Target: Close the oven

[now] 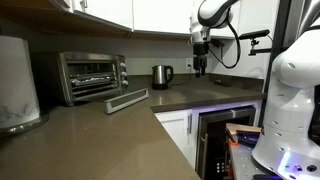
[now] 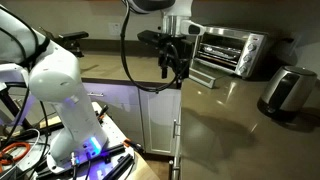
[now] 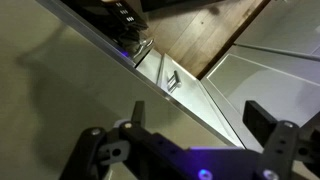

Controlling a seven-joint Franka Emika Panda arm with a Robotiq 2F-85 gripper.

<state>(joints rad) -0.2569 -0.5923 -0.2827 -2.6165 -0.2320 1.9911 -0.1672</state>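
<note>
The silver toaster oven (image 1: 90, 74) stands on the counter against the back wall. Its glass door (image 1: 127, 99) is dropped open and lies forward over the counter, with the wire rack showing inside. It shows in both exterior views, the oven (image 2: 232, 50) with its open door (image 2: 205, 73). My gripper (image 1: 200, 66) hangs above the counter, well off to the side of the oven and apart from it, also in the exterior view (image 2: 175, 66). In the wrist view the gripper (image 3: 180, 130) is open and empty, and the oven is out of view.
A steel kettle (image 1: 162, 76) stands between the oven and my gripper, also visible in the exterior view (image 2: 287, 92). A dark built-in appliance (image 1: 225, 135) sits under the counter. The white robot base (image 2: 60, 90) stands beside the counter. Cabinet fronts (image 3: 170, 80) and wood floor lie below the counter edge.
</note>
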